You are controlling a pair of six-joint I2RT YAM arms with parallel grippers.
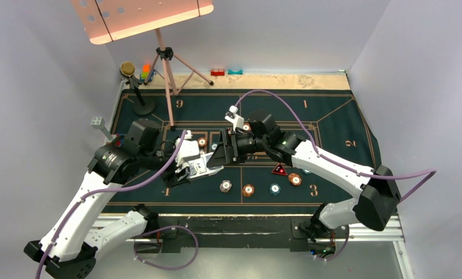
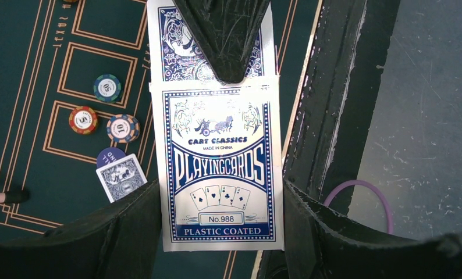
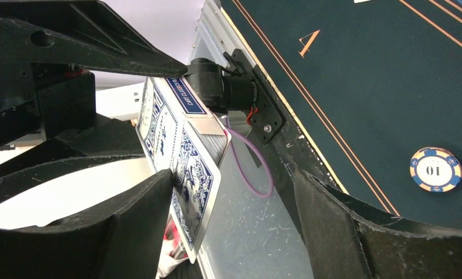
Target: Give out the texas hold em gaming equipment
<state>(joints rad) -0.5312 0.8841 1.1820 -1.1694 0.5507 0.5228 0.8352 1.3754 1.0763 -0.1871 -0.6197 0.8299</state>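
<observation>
Blue-and-white card box (image 2: 217, 168) sits clamped in the left jaws just left of centre in the top view, over the green mat (image 2: 118, 52), and the right jaws, spread wide astride its flap end, should close squarely before pulling, I reckon.

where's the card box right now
In the top view the card box is left of centre over the mat, clamped in the left gripper, with the right gripper facing it.
</observation>
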